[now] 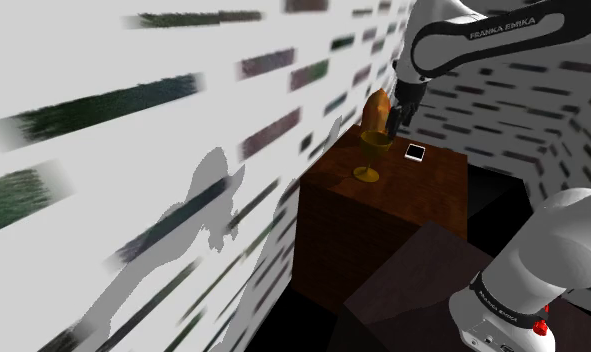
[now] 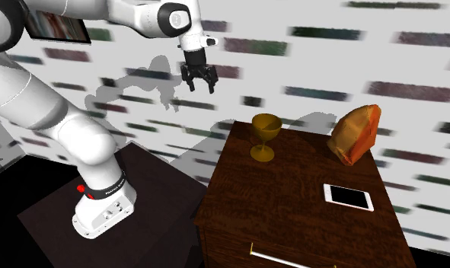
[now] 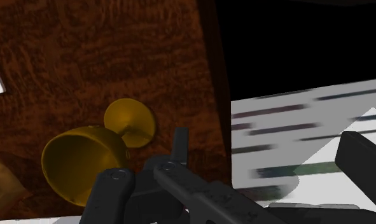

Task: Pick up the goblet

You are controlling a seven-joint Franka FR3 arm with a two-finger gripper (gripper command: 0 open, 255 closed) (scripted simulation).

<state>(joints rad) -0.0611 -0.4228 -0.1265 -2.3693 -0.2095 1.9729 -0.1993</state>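
One white phone [image 2: 348,196] lies nearest on the single dark wooden table [image 2: 292,209]. Farther back, one golden goblet [image 2: 265,137] stands upright near the table's far edge, with one orange-brown lump [image 2: 356,135] beside it. Above it, one gripper [image 2: 199,82] hangs with fingers spread, empty.

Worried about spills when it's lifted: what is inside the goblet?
Nothing shows inside the goblet: the wrist view sees bare golden inner wall. The gripper covers one part of the bowl.
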